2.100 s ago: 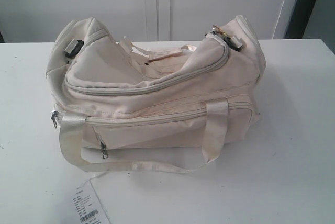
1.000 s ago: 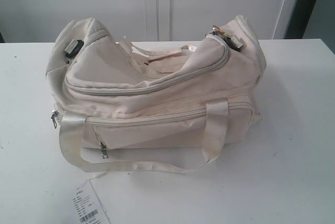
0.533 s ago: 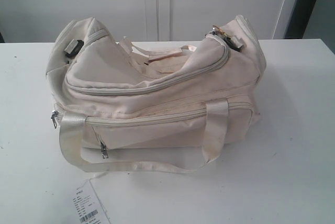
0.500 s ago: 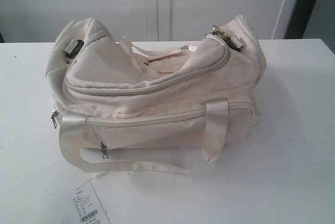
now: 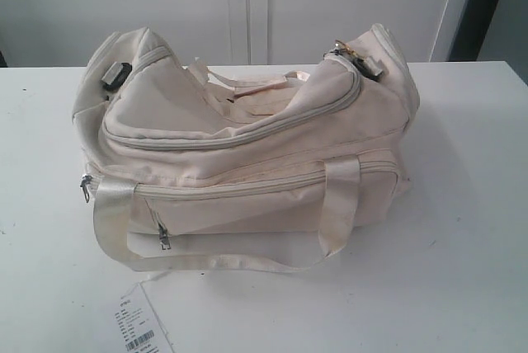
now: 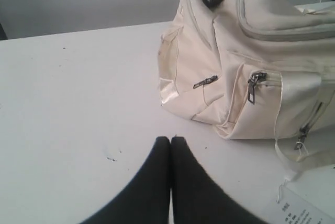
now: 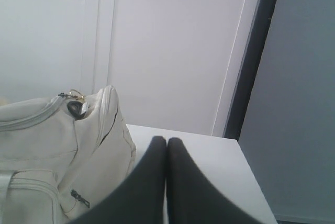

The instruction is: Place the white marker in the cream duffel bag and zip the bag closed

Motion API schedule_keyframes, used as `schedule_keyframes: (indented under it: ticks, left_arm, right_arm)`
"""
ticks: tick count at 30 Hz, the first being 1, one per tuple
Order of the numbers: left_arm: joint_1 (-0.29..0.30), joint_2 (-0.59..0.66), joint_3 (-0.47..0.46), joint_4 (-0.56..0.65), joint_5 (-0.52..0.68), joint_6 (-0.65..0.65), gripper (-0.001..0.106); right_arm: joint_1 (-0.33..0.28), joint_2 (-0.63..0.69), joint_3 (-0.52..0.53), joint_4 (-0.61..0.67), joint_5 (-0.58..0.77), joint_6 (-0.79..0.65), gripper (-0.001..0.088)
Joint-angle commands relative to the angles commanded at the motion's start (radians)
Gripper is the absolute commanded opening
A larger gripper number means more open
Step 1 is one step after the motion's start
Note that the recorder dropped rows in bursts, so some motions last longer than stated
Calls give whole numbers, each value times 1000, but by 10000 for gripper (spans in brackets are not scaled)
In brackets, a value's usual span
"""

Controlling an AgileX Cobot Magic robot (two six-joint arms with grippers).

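At left, the left gripper (image 6: 170, 143) is being held with its black jaws pressed together, empty. The cream duffel bag (image 5: 247, 155) is lying on a white table (image 5: 470, 246), its top zipper (image 5: 239, 137) seemingly closed. The right gripper (image 7: 166, 143) is likewise being held pinched together. The white marker's place cannot be told.

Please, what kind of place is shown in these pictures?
Probably an indoor test room or lab rather than a home: a plain white table, flat white wall panels behind it, and a cream duffel bag laid out with a barcode tag beside it.
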Motion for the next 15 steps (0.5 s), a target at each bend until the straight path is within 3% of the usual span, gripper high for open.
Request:
schedule_keyframes:
  ticks: [9,15]
  left_arm:
    - [0,-26,131,-13,-5,0,0]
    - [0,-26,138,-32,-13,73,0]
  right_arm:
    - [0,0,0,0,0,0,0]
    - [0,0,0,0,2,0,0]
